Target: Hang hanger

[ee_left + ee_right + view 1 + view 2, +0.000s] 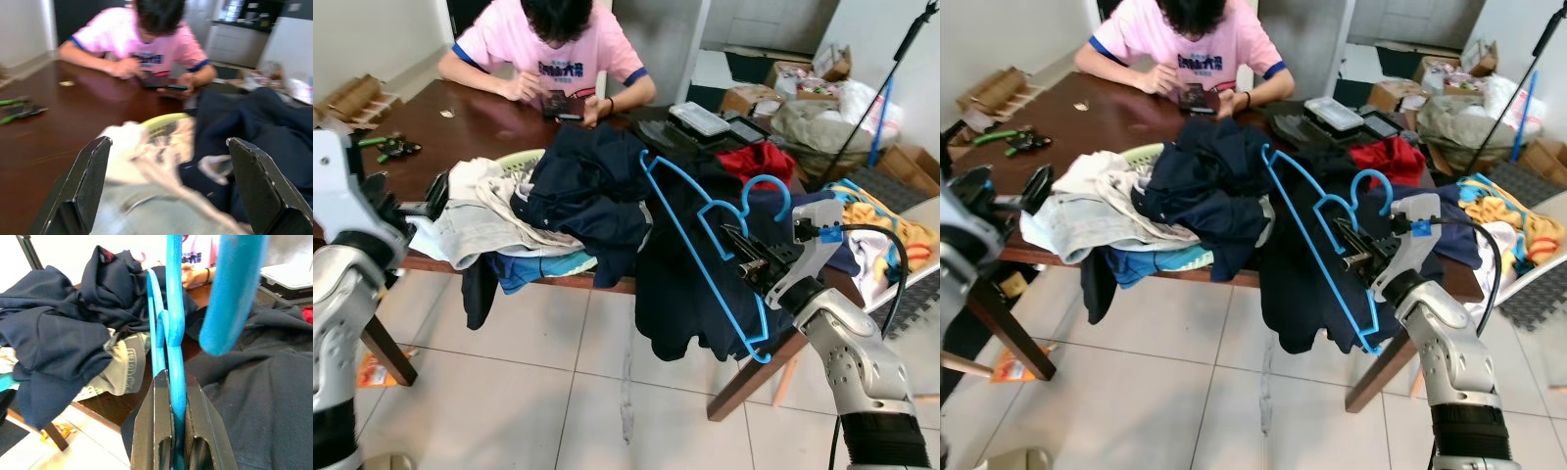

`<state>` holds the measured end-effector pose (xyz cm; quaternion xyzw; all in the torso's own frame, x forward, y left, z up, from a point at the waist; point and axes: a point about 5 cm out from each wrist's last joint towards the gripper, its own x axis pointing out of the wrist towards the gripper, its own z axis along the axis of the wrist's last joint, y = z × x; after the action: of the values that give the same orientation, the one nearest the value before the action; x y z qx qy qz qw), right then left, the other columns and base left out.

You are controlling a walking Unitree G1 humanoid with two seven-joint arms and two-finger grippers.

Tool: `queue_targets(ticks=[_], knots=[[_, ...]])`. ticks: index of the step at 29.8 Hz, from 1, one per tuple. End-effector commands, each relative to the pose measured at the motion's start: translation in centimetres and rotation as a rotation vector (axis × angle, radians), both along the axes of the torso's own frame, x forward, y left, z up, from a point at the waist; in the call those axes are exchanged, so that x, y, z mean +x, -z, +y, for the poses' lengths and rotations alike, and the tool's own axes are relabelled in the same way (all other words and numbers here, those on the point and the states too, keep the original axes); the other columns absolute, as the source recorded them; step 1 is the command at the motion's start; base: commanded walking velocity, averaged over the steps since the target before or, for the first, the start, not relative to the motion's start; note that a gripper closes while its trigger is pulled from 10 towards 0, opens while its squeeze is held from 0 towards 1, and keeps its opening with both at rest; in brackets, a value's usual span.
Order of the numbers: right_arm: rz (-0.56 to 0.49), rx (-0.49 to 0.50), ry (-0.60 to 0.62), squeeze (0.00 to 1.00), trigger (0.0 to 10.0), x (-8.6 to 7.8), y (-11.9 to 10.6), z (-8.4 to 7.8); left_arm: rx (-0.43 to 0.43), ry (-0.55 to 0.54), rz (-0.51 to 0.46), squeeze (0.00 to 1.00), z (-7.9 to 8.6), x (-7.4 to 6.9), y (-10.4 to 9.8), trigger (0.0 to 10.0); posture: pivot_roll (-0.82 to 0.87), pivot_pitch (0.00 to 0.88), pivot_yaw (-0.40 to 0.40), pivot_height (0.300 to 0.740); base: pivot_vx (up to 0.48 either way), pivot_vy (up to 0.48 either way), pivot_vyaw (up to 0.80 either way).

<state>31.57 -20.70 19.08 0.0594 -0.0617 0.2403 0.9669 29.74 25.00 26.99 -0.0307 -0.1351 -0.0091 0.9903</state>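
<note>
Gripping the blue hanger (pixel 705 245) near its hook, my right gripper (pixel 744 257) has its fingers clamped on the bar; the frame slants up over the dark clothes (pixel 592 196) at the table (pixel 489 127) edge. My left gripper (pixel 166 191) hovers spread before the pile.

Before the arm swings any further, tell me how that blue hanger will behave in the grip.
The blue hanger looks like thin plastic, so probably light and fairly stiff, though its long bars may flex. The right pincer is shut on one narrow bar, so it could pivot or slip sideways. Its open frame may snag the dark garment behind it.
</note>
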Motion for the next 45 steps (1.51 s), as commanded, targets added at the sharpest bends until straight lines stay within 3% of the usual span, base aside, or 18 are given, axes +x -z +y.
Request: queue_targets(ticks=[1,10,12,17,22,26,31,34,37,42,45], knots=[[0.003,0.004,0.021,0.00,10.0,-0.4,0.0,-0.6,-0.017,0.033,-0.007,0.00,-0.7,0.4,0.3,10.0,0.14,0.117,-0.083,0.740,0.247,0.000,0.00],[0.007,-0.002,0.028,0.00,10.0,-0.6,0.1,-0.8,-0.011,0.052,-0.019,0.00,-1.0,1.1,0.1,10.0,0.13,0.125,-0.086,0.740,0.293,0.000,0.00],[0.010,-0.007,0.027,0.00,10.0,-0.7,0.1,-0.7,0.009,0.066,-0.051,0.00,-1.3,2.2,-0.7,10.0,0.13,0.126,-0.089,0.740,0.167,0.000,0.00],[0.010,-0.007,0.027,0.00,10.0,-0.7,0.1,-0.7,0.009,0.066,-0.051,0.00,-1.3,2.2,-0.7,10.0,0.13,0.126,-0.089,0.740,0.000,0.000,0.00],[0.013,-0.013,0.025,0.00,10.0,-0.7,0.1,-0.6,0.016,0.135,-0.053,0.00,-2.3,3.3,-0.9,10.0,0.13,0.128,-0.093,0.740,0.000,0.000,0.00],[0.014,-0.017,0.028,0.00,10.0,-0.7,0.1,-0.8,0.018,0.183,-0.018,0.00,-2.8,3.7,-0.5,10.0,0.13,0.128,-0.093,0.740,0.000,0.000,0.00],[0.016,-0.025,0.036,0.00,10.0,-0.8,0.0,-1.0,0.042,0.258,0.121,0.00,-2.8,4.1,1.0,10.0,0.12,0.131,-0.094,0.740,0.000,0.000,0.00],[0.017,-0.026,0.037,0.00,10.0,-0.8,0.0,-1.0,0.047,0.267,0.136,0.00,-2.8,4.1,1.1,10.0,0.12,0.131,-0.094,0.740,0.000,0.000,0.00],[0.018,-0.027,0.038,0.00,10.0,-0.9,0.0,-1.1,0.051,0.261,0.150,0.00,-2.5,4.3,1.2,10.0,0.11,0.133,-0.095,0.740,0.000,0.000,0.00],[0.021,-0.035,0.045,0.00,10.0,-1.0,-0.1,-1.3,0.073,0.164,0.179,0.00,0.0,5.1,1.1,10.0,0.10,0.137,-0.097,0.740,0.000,0.000,0.00],[0.022,-0.038,0.046,0.00,10.0,-1.1,-0.1,-1.4,0.088,0.141,0.173,0.00,0.6,5.3,0.9,10.0,0.10,0.137,-0.097,0.740,0.000,0.000,0.00]])
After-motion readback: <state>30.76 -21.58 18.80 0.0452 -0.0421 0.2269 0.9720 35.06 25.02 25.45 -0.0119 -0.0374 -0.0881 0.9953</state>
